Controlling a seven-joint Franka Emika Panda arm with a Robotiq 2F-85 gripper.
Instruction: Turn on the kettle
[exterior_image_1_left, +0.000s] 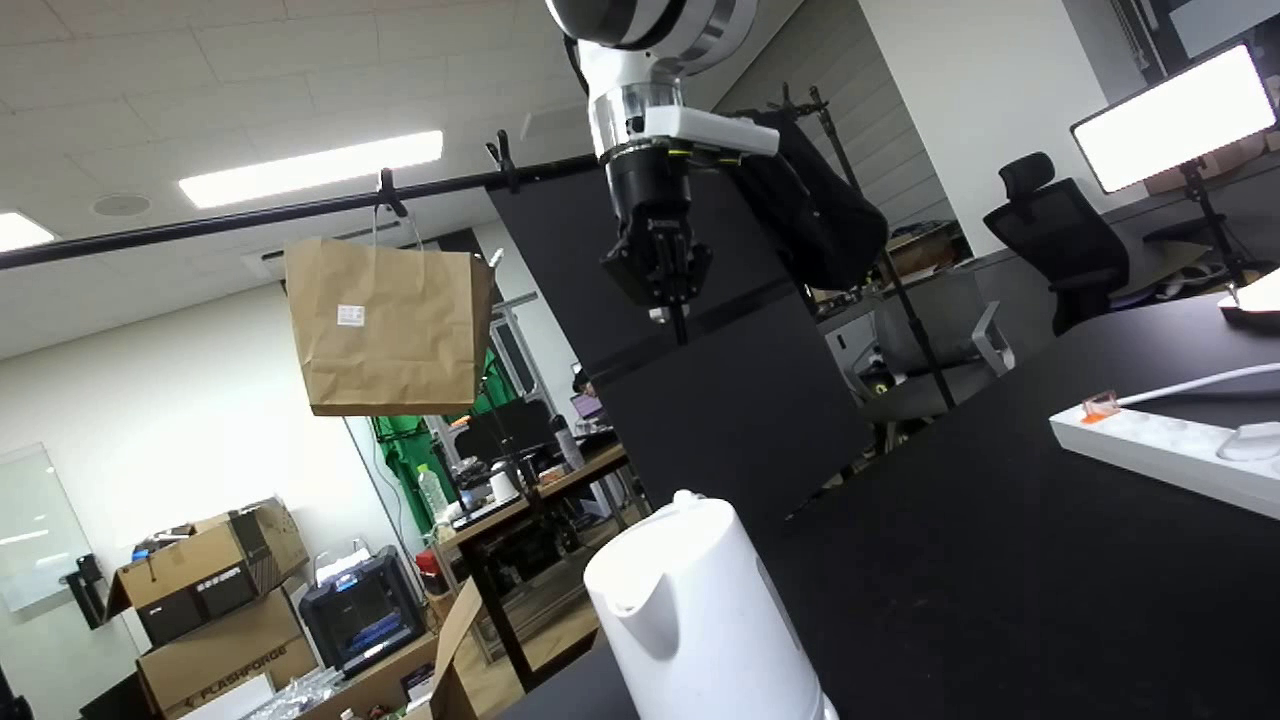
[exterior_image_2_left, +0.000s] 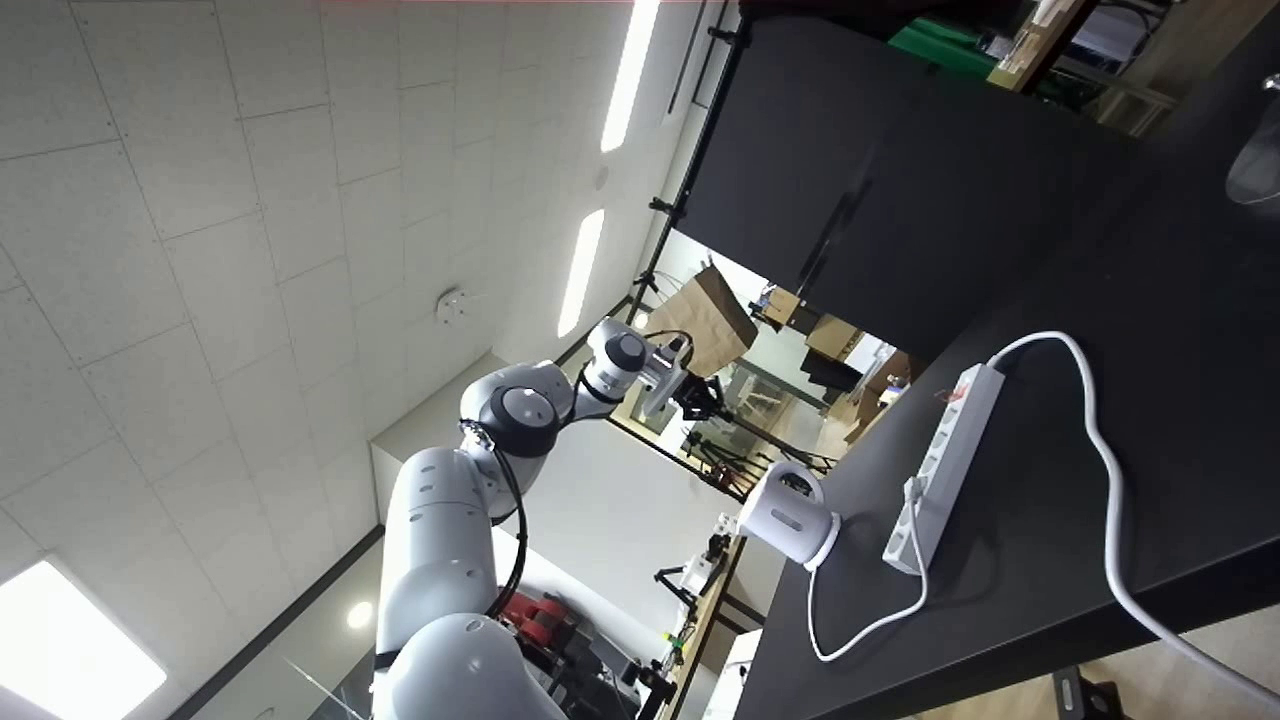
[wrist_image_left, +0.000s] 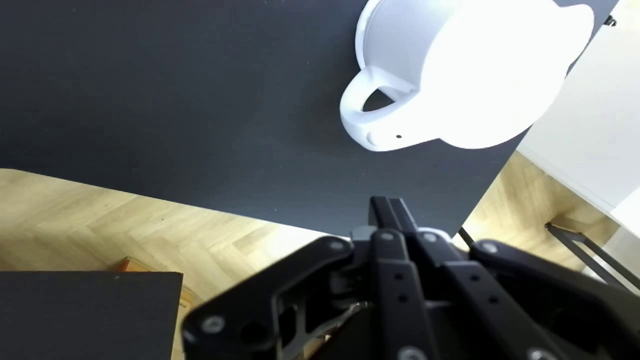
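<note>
Matte black tabletop (exterior_image_1_left: 950, 570) ran beneath the work, with a dark backdrop (exterior_image_1_left: 720, 400) and a brown paper bag (exterior_image_1_left: 390, 330) hanging beyond it. Near the table's edge the white kettle (exterior_image_1_left: 700, 610) stood upright on its base (exterior_image_2_left: 828, 542), its cord (exterior_image_2_left: 825, 657) leading to a power strip (exterior_image_2_left: 945, 465). Up in the air, well apart from it, hung the gripper (wrist_image_left: 389, 202), its two fingers pressed together with nothing between them. How much water was inside could not be seen, so the weight was a guess; the shell looked stiff, probably light if empty, and smooth enough to slip under a sideways shove. Switching on most likely called for a press rather than a lift. A small raised tab (wrist_image_left: 377, 137) at the top of the handle (wrist_image_left: 352, 107) might have been the switch, though I could not be sure. A hard push there could tip the jug; if it needed steadying, the closed loop promised a surer hold than the rounded body. White plastic, plain and smooth, widened toward the bottom and drew out to a spout lip. Below, the floor (wrist_image_left: 125, 212) showed pale herringbone wood grain.
</note>
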